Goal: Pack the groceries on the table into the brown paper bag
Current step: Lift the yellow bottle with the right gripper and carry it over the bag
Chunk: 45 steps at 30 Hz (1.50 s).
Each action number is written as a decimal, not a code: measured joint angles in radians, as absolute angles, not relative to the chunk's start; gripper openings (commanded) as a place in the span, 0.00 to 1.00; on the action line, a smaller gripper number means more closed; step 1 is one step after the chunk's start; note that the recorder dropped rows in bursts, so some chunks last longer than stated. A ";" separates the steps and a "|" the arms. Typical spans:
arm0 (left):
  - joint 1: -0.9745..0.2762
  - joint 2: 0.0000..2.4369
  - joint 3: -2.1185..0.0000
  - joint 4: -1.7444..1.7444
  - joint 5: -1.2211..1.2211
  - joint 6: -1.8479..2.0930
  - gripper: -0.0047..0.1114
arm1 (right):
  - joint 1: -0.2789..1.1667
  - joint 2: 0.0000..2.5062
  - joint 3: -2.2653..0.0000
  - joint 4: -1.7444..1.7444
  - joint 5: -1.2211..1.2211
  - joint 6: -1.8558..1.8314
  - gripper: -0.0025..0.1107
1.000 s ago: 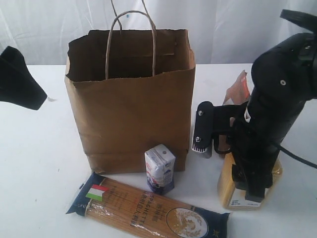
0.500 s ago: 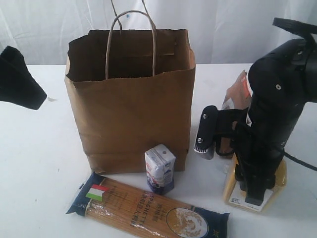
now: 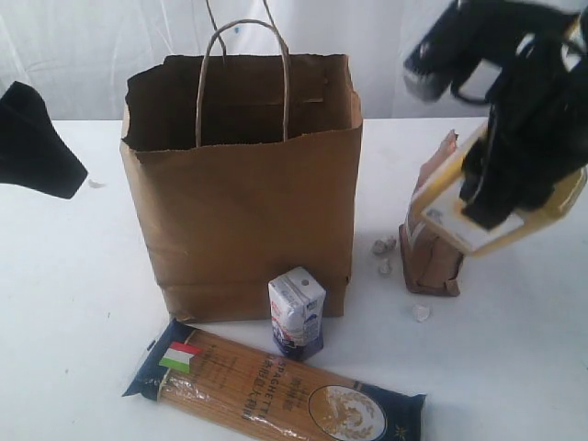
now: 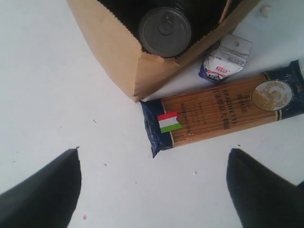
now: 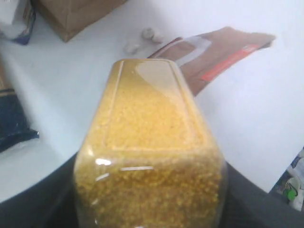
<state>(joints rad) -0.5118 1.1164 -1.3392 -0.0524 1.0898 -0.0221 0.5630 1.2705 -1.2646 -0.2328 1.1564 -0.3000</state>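
high off the table [image 3: 83,303], the right gripper [image 3: 503,184] is clamped across the yellow-grain bottle [image 3: 450,220]. the bottle's long axis slants, labelled end lowest, aimed away from the gripper toward the brown pouch [image 3: 432,262] standing below; its cap is hidden. the left gripper [image 4: 154,154] hangs spread and empty, with the spaghetti packet [image 4: 223,111], small carton [image 4: 225,57] and brown paper bag [image 4: 114,52] ahead of its fingers, and a tin can [image 4: 165,31] inside the bag. small white lumps [image 3: 384,246] dot the plain white table; a pale curtain [image 3: 92,55] hangs behind.
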 measured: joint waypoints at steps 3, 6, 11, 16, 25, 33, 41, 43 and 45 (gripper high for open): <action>-0.512 1.116 -1.339 -0.066 1.088 -0.022 0.75 | 0.568 1.268 -1.399 -0.232 1.183 -0.267 0.02; -0.512 1.116 -1.339 -0.087 1.086 -0.022 0.75 | 0.598 1.281 -1.526 -0.233 1.193 -0.255 0.02; -0.512 1.116 -1.339 -0.100 1.086 -0.022 0.75 | 0.673 1.360 -1.723 -0.237 1.202 -0.242 0.02; -0.512 1.116 -1.339 -0.105 1.086 -0.022 0.75 | 0.742 1.481 -1.888 -0.250 1.206 -0.236 0.02; -0.512 1.116 -1.339 -0.105 1.086 -0.022 0.75 | 0.768 1.655 -1.973 -0.257 1.267 -0.227 0.02; -0.512 1.116 -1.339 -0.105 1.079 -0.013 0.75 | 0.768 1.732 -1.975 -0.253 1.276 -0.227 0.02; -0.512 1.116 -1.339 -0.105 1.076 -0.011 0.75 | 0.768 1.825 -1.977 -0.281 1.272 -0.227 0.02; -0.512 1.116 -1.339 -0.105 1.074 -0.011 0.75 | 0.768 1.847 -1.977 -0.300 1.270 -0.227 0.02; -0.512 1.116 -1.339 -0.105 1.074 -0.008 0.75 | 0.768 1.863 -1.977 -0.311 1.267 -0.227 0.02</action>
<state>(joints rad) -0.5118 1.1164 -1.3392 -0.1050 1.0745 -0.0084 0.7683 1.8628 -1.9771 -0.3114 1.2671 -0.2271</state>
